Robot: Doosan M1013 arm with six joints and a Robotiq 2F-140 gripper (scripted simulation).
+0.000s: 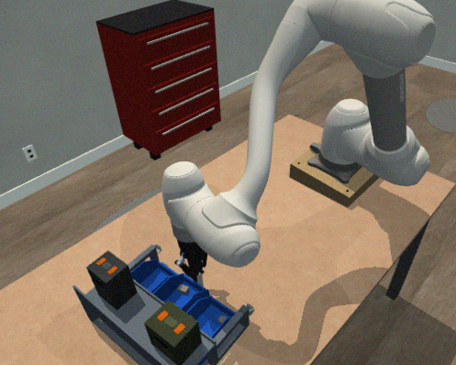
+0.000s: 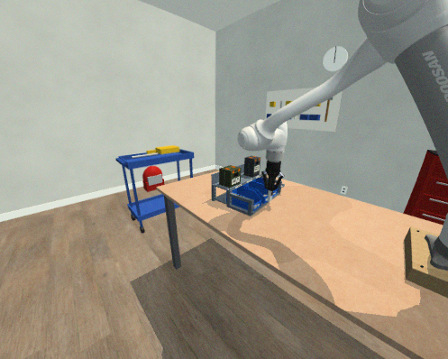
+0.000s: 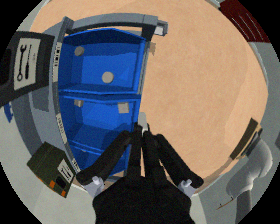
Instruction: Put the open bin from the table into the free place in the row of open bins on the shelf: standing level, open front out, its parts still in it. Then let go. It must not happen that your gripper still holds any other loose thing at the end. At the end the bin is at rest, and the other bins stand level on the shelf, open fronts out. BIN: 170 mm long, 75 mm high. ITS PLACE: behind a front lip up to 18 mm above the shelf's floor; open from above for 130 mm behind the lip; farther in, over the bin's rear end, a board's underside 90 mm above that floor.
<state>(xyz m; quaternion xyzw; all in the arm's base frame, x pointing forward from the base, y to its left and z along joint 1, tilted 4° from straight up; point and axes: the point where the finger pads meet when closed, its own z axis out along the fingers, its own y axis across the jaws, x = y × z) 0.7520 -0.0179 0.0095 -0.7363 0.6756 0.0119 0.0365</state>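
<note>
Three blue open bins [image 1: 183, 289] fill the shelf [image 1: 91, 306] row near the worktop's [image 1: 333, 238] far edge. The hand [image 1: 193, 271], closed on a small grey thing, hovers at their fronts; withdraw straight, touching none.

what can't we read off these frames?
- Whether the claw touches the middle bin: top view, wrist housing covers it; exterior view, too small.
- Bins' rear ends: top view, the shelf's top board and two cases cover them.
- Parts in the bins: grey specks, too small to identify.
</note>
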